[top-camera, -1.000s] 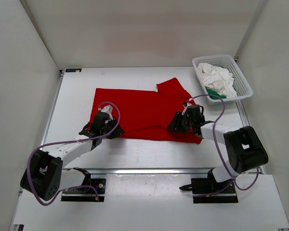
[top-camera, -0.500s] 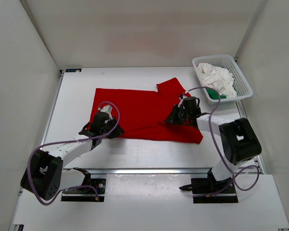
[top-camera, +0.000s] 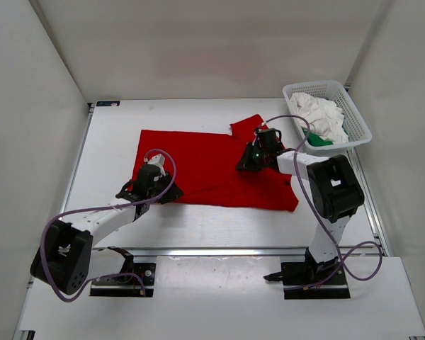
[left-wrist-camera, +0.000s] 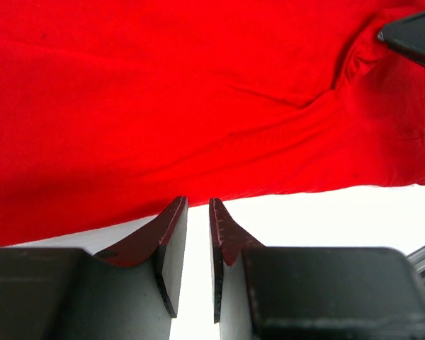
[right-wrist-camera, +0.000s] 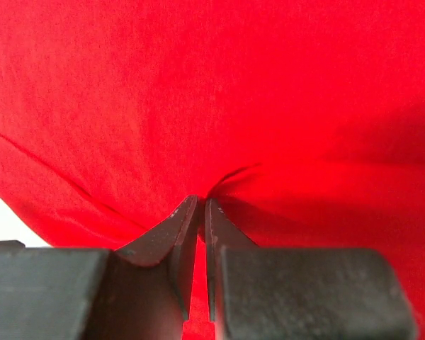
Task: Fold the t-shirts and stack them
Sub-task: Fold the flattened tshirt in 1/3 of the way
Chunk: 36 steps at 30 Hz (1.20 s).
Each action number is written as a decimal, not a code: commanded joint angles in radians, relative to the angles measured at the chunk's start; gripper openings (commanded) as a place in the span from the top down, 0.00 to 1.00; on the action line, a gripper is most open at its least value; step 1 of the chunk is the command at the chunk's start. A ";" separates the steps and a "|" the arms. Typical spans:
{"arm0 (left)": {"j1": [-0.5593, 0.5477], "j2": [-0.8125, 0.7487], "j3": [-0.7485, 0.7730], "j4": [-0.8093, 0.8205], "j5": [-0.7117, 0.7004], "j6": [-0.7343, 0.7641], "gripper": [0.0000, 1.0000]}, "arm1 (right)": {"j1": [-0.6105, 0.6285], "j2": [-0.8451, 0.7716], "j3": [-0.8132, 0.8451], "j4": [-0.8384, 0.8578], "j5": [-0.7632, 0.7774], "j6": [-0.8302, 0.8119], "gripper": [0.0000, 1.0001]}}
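Observation:
The red t-shirt lies spread on the table. My right gripper is on its right half, shut on a pinched pucker of the red t-shirt at its tips. At the near hem on the left, my left gripper stands with its jaws a narrow gap apart. Only white table shows between them, and the tips just reach the hem of the red t-shirt. The white t-shirt is bunched in the basket, with a bit of the green t-shirt under it.
The white mesh basket stands at the back right, close to the right arm's elbow. Walls enclose the table on the left, right and back. A metal rail runs along the near edge.
My right gripper moved from the shirt's near right edge up and left onto the cloth and closed on a fold. The left arm has not moved.

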 commanded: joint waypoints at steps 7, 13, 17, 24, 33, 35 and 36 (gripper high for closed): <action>0.021 0.004 0.014 0.017 0.019 -0.016 0.70 | -0.004 0.051 0.123 0.008 0.007 -0.017 0.76; -0.039 -0.005 0.060 -0.017 -0.059 0.026 0.70 | 0.003 -0.079 0.071 -0.014 0.047 -0.051 0.74; -0.134 0.049 0.103 -0.034 -0.094 0.034 0.69 | 0.017 -0.229 -0.097 0.041 0.096 -0.044 0.85; -0.116 0.121 0.085 0.018 -0.027 0.004 0.70 | 0.060 -0.101 -0.024 -0.032 0.097 -0.099 0.83; -0.112 0.092 0.050 0.017 -0.033 0.010 0.70 | 0.062 -0.015 0.048 -0.021 0.111 -0.090 0.71; -0.111 0.095 0.048 0.018 -0.031 0.013 0.70 | 0.075 0.008 0.091 -0.041 0.111 -0.103 0.72; -0.106 0.090 0.042 0.043 -0.030 0.008 0.70 | 0.071 0.025 0.100 -0.049 0.113 -0.102 0.74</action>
